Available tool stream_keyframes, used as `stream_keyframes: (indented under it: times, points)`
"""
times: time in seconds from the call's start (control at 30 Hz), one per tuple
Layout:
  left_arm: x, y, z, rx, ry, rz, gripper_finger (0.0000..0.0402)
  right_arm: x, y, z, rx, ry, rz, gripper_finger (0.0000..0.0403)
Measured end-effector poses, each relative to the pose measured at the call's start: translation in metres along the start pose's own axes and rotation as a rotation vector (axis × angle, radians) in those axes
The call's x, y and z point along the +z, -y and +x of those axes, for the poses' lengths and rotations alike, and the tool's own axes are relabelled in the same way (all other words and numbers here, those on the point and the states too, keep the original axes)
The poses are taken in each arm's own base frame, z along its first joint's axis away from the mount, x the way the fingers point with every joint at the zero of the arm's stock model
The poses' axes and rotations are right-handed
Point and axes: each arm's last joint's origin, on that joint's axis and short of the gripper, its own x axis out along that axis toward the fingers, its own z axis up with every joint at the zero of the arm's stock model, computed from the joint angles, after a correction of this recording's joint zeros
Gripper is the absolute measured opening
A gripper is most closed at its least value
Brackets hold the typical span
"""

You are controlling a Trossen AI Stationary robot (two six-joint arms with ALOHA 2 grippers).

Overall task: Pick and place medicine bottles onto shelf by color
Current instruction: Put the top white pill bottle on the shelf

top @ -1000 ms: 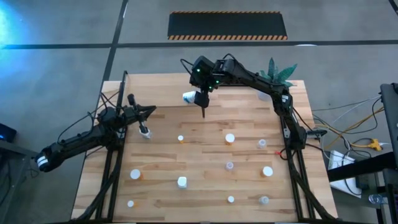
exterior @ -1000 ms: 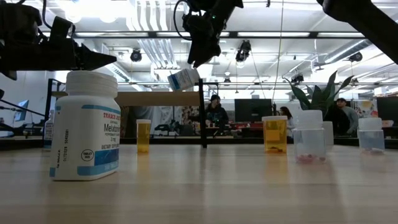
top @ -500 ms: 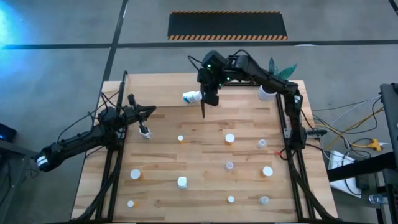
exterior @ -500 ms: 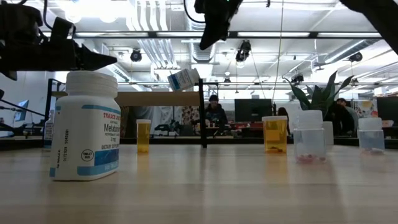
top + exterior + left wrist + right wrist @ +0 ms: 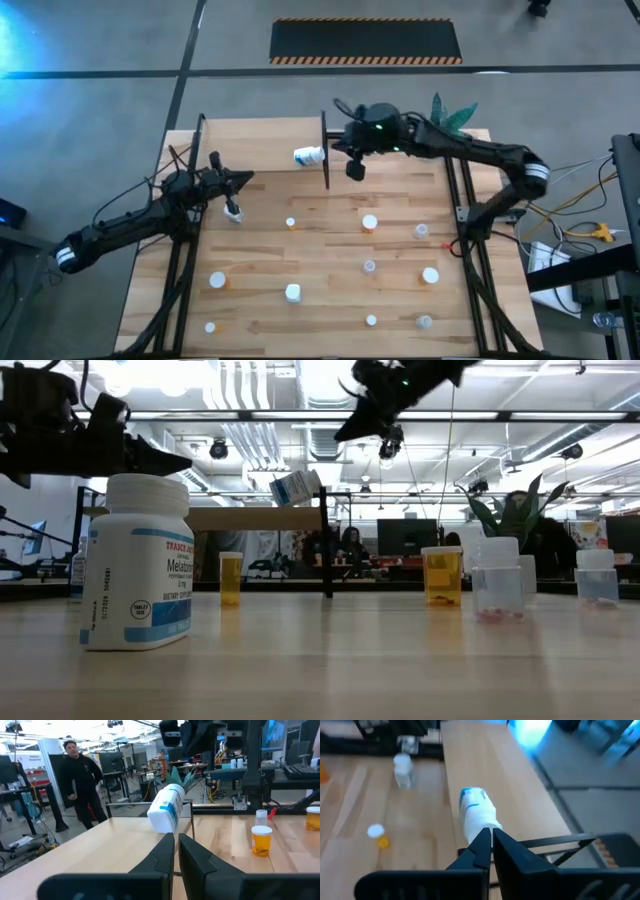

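From the overhead camera I see one white medicine bottle (image 5: 309, 155) lying tilted on the shelf (image 5: 265, 150) at the table's (image 5: 330, 300) far edge, just left of the dark upright divider (image 5: 325, 151), cap pointing toward it. The right gripper (image 5: 355, 168) hangs above the table just right of that divider, fingers pressed together, holding nothing. The left gripper (image 5: 236, 183) sits by the table's left edge, above a small bottle (image 5: 236, 214); its fingers are nearly together and empty (wrist view shows only a thin gap).

Low view: large white Melatonin bottle (image 5: 137, 563) nearest the camera, contents hidden. Two orange bottles (image 5: 231, 578) (image 5: 442, 576) stand farther back, amber-filled or tinted, I cannot tell which. A clear bottle (image 5: 498, 579) shows a pinkish layer at its bottom; another clear one (image 5: 597, 576) stands near the right edge.
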Motion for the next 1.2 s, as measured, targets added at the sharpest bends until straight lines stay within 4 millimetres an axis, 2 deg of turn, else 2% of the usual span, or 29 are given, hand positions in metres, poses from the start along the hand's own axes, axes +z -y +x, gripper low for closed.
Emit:
stream_keyframes:
  times: [0.13,0.33,0.53,0.63,0.77,0.93,1.2]
  points:
    - [0.008,-0.002,0.005,-0.001,-0.009,-0.021,0.0008,-0.023,-0.009,-0.011,-0.017,0.098,0.006,0.0009]
    - [0.027,-0.007,0.019,-0.006,-0.021,-0.066,0.0008,-0.060,-0.019,-0.013,-0.019,0.098,0.049,0.0009]
    - [0.055,-0.015,0.045,-0.026,-0.156,-0.096,0.0008,-0.085,-0.025,-0.008,-0.015,0.078,0.039,0.0009]
    - [0.071,-0.019,0.059,-0.036,-0.239,-0.111,0.0016,-0.090,-0.026,-0.008,-0.018,0.089,0.025,0.0009]
    - [0.092,-0.024,0.074,-0.066,-0.344,-0.134,0.0053,-0.092,-0.026,-0.012,0.008,0.099,0.013,0.0009]
    - [0.108,-0.029,0.094,-0.081,-0.484,-0.158,0.0120,-0.091,-0.023,-0.015,0.051,0.124,-0.003,0.0009]
    - [0.132,-0.040,0.136,-0.074,-0.546,-0.162,0.0224,-0.093,-0.024,-0.015,0.081,0.124,-0.028,0.0009]
